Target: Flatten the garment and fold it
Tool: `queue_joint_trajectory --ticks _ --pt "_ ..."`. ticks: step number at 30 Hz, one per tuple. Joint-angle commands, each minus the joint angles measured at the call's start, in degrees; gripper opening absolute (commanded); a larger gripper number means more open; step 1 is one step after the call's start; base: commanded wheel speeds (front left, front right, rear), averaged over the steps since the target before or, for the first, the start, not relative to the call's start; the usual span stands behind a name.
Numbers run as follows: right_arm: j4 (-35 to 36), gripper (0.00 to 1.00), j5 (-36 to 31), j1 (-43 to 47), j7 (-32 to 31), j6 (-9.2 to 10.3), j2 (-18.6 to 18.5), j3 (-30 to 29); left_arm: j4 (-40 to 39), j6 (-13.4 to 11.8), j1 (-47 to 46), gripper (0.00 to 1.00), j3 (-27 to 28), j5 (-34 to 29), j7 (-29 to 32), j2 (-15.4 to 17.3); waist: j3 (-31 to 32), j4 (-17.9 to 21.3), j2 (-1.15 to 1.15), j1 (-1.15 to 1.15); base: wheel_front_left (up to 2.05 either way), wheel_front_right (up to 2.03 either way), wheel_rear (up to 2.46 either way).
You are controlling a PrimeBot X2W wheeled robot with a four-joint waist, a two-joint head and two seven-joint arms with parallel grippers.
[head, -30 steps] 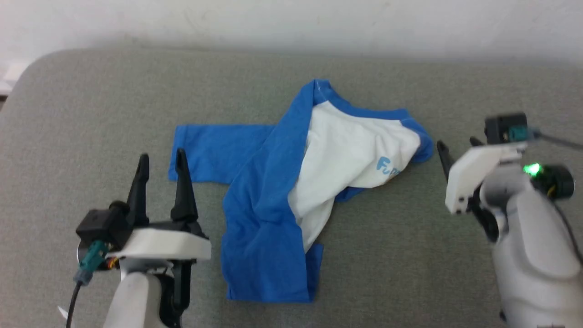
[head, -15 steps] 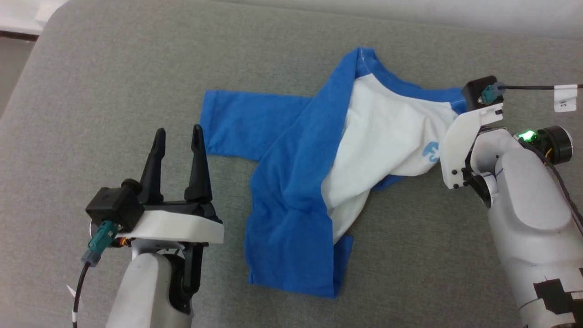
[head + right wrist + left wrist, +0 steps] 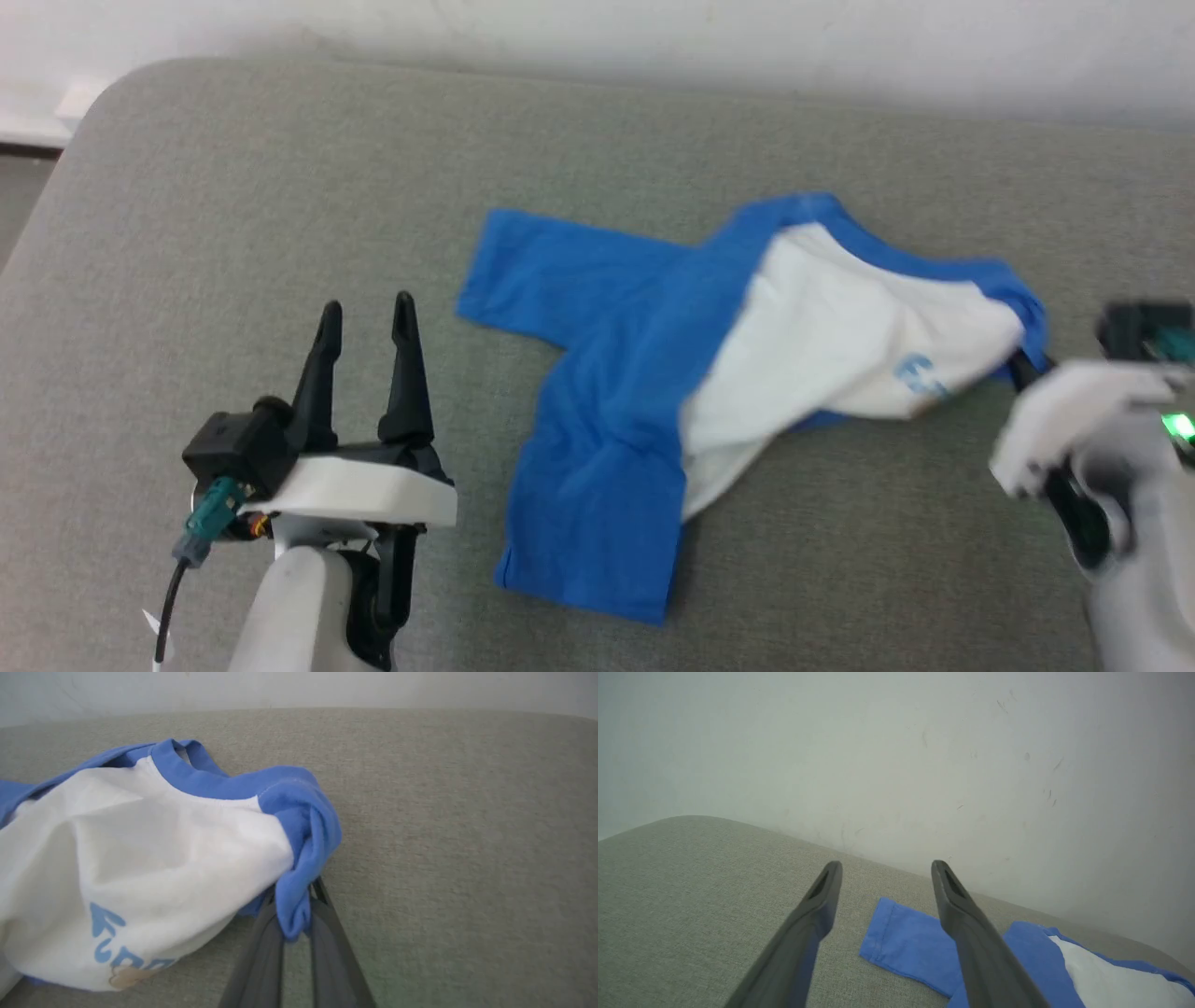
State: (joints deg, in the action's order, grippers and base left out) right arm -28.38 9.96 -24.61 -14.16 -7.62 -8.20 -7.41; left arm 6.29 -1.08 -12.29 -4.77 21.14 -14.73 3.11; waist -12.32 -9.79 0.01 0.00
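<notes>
Right wrist view: the garment (image 3: 140,826) is clamped at its blue edge by the right fingers (image 3: 334,961), seemingly for spreading, while the left fingers (image 3: 808,933) are held apart.

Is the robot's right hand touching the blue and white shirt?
Touching. The right wrist view shows a blue fold of the shirt pinched between the two fingers of the right hand.

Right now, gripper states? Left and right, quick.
Left gripper: open, empty, off to the side of the garment.
Right gripper: shut on a bunched blue fold at the garment's edge.
</notes>
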Motion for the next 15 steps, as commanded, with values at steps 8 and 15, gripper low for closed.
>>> queue_joint_trajectory --ticks 8,15 --pt "15.8 0.29 1.6 18.5 -5.9 0.13 4.8 -10.5 1.4 0.4 1.9 1.0 0.0 -0.1 -0.3 -0.2 4.7 4.7 -0.01 0.0 0.0 0.0 0.0" --pt "19.6 1.0 5.1 19.4 -1.4 0.13 5.3 -13.7 4.2 2.7 -1.0 1.0 -3.6 0.9 1.8 -0.2 5.8 6.6 -0.01 0.0 0.0 0.0 0.0"
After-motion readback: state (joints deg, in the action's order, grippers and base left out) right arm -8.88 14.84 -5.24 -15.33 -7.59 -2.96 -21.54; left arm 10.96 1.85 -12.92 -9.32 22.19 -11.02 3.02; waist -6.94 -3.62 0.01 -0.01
